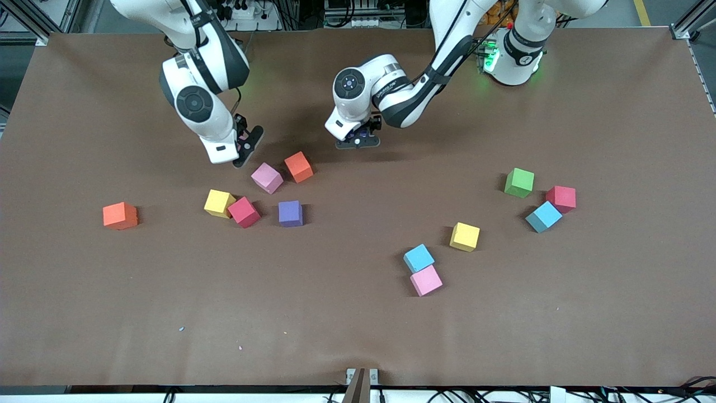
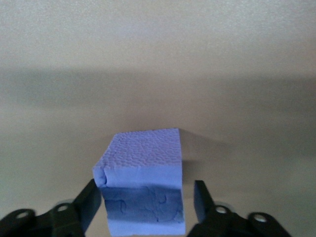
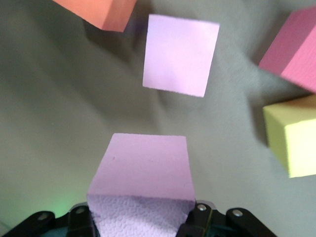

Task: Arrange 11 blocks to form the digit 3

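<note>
- Front view: brown matte table (image 1: 358,336), a few pale specks near the camera's edge; metal framing and cables (image 1: 358,14) along the robots' edge; green light (image 1: 492,56) at the left arm's base.
- Lettering (image 1: 390,85) on the left arm's wrist, too small to read.
- Left gripper (image 1: 358,141) down at the table; right gripper (image 1: 249,146) up over the table, just beside the loose pink block (image 1: 267,178).
- Orange block (image 1: 298,167) close to that loose pink block; yellow block (image 1: 219,202) and red block (image 1: 243,211) touching each other, nearer the front camera.
- Further blocks scattered toward the left arm's end: green, red, light blue, yellow, pink.
- Left wrist view: purple block (image 2: 143,163) resting on the table between released fingers (image 2: 202,200), a gap showing on one side.
- Right wrist view: right gripper clenched on the held pink block (image 3: 143,168), above the loose pink block.
</note>
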Controlling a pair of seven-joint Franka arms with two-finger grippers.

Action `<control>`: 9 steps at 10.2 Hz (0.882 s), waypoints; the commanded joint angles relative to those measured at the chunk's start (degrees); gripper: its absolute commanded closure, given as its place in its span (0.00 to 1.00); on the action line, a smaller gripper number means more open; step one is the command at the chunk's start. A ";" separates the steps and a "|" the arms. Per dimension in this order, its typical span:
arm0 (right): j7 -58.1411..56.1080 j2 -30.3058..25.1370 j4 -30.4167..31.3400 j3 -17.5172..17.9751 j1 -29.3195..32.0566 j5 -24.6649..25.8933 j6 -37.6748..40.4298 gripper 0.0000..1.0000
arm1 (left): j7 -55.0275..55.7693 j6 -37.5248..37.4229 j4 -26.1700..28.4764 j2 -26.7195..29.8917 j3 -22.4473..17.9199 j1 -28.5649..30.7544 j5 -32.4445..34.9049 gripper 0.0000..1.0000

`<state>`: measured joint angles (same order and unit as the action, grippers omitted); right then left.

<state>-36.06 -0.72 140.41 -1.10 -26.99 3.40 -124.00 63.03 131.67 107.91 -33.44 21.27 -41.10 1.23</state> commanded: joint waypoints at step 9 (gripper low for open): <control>-5.34 2.64 -11.70 0.40 -14.82 7.06 7.33 0.80 | -0.79 -16.09 3.35 20.68 -0.17 19.09 0.53 0.00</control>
<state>-42.46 -0.63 133.90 -0.45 -38.51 9.13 -121.30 63.03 116.25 107.60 -17.03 20.32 -28.32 1.25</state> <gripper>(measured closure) 0.410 0.000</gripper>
